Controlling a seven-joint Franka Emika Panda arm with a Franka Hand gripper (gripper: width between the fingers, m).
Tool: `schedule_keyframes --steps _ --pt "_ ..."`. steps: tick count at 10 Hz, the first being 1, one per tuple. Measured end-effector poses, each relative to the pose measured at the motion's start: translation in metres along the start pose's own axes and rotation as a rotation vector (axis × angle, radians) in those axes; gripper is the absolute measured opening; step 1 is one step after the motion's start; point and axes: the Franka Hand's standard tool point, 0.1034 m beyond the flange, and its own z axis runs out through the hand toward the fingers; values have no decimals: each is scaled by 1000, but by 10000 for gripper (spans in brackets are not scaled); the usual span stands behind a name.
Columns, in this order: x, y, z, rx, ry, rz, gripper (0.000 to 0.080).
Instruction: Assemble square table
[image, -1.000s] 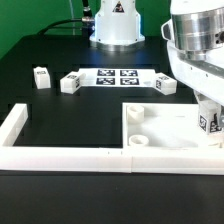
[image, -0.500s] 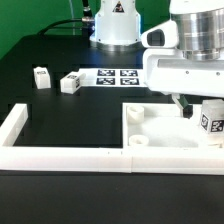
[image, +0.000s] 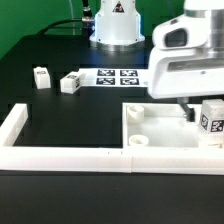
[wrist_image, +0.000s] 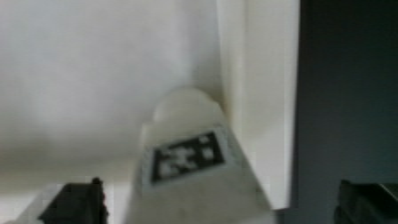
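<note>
The white square table slab (image: 165, 128) lies at the front on the exterior view's right, against the border wall. One white tagged leg (image: 210, 122) stands upright on its right side. My gripper (image: 192, 108) hangs just above the slab beside that leg. In the wrist view the leg (wrist_image: 192, 150) stands on the slab (wrist_image: 89, 80) between my fingertips (wrist_image: 80, 202), with a gap on each side, so my gripper (wrist_image: 222, 205) is open and empty. Two more leg blocks (image: 41, 77) (image: 71, 82) lie at the back left.
The marker board (image: 118, 77) lies at the back centre, beside the robot base (image: 117, 25). A low white border wall (image: 60, 153) runs along the front and up the left side. My hand hides the table behind the slab.
My hand has turned above the slab, and my gripper has opened. The upright leg stays where it was, and the other parts have not moved.
</note>
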Motion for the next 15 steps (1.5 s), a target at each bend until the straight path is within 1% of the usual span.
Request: schedule_keyframes --steps 1,2,3,4,5,6,8,9,10,11,12,13,14,15 --pt "0 0 1 6 1 64 649" --pt "0 1 1 4 0 64 649" --pt "0 0 2 7 0 122 538" --pt "0 1 2 5 0 202 390" --pt "-1 8 2 -5 -2 250 390" --pt "-2 10 3 -6 -2 335 294" --pt "-1 19 3 0 0 564 294" --pt "-2 20 4 6 2 722 294" --pt "-2 19 4 19 -7 900 294" --pt "-2 16 5 54 -21 1121 294" --pt "-4 15 6 127 -37 1387 294" --pt "-5 16 7 150 -49 1474 294" --pt "-5 15 7 150 -51 1526 294" --pt "-5 15 7 149 -50 1524 294"
